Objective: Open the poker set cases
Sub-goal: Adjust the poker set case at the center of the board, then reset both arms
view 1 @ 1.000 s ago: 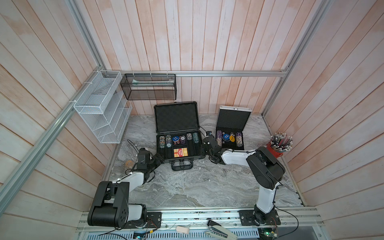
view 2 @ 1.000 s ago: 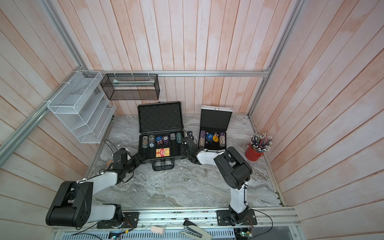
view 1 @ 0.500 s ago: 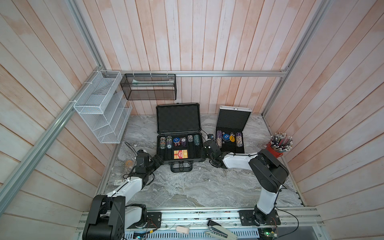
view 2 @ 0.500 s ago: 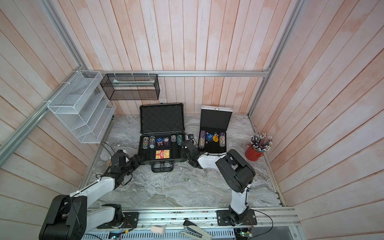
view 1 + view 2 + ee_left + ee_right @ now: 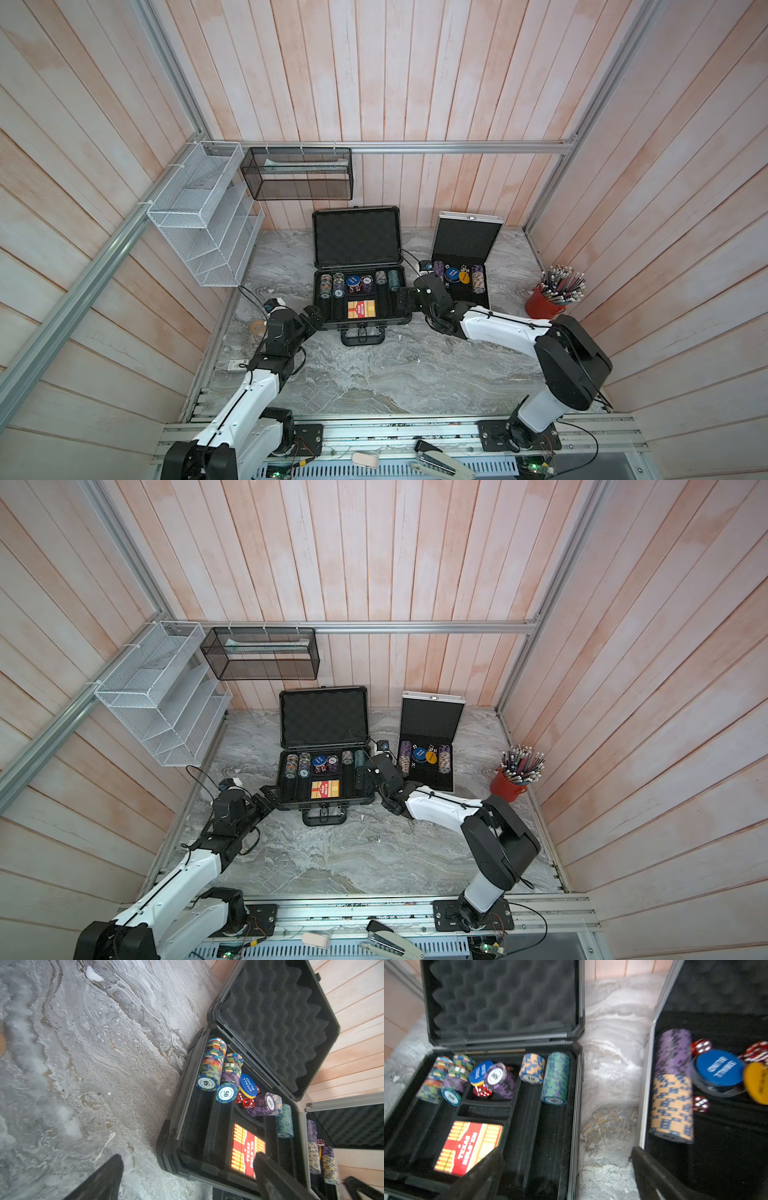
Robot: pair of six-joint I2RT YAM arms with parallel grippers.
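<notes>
Both poker set cases lie open on the marble table, lids up and black foam showing. The larger dark grey case (image 5: pixel 357 309) (image 5: pixel 324 796) (image 5: pixel 187 1105) (image 5: pixel 571 1105) holds chip stacks, red dice and a red card box. The smaller silver case (image 5: pixel 467 220) (image 5: pixel 432 698) (image 5: pixel 646 1084) stands to its right with chips and dice. My left gripper (image 5: pixel 313 318) (image 5: pixel 266 798) (image 5: pixel 188 1155) is open, its jaws either side of the large case's front left corner. My right gripper (image 5: pixel 407 297) (image 5: pixel 363 779) (image 5: pixel 566 1149) is open over the large case's right wall and the gap between the cases.
A black wire mesh basket (image 5: pixel 297 174) and a white wire rack (image 5: pixel 203 216) hang on the back left walls. A red cup of pencils (image 5: pixel 544 305) stands at the right wall. A small tan disc (image 5: pixel 257 326) lies beside the left arm.
The right gripper has gone from shut to open, and the left one has opened wider. The left arm has moved up. The large case has shifted slightly right.
</notes>
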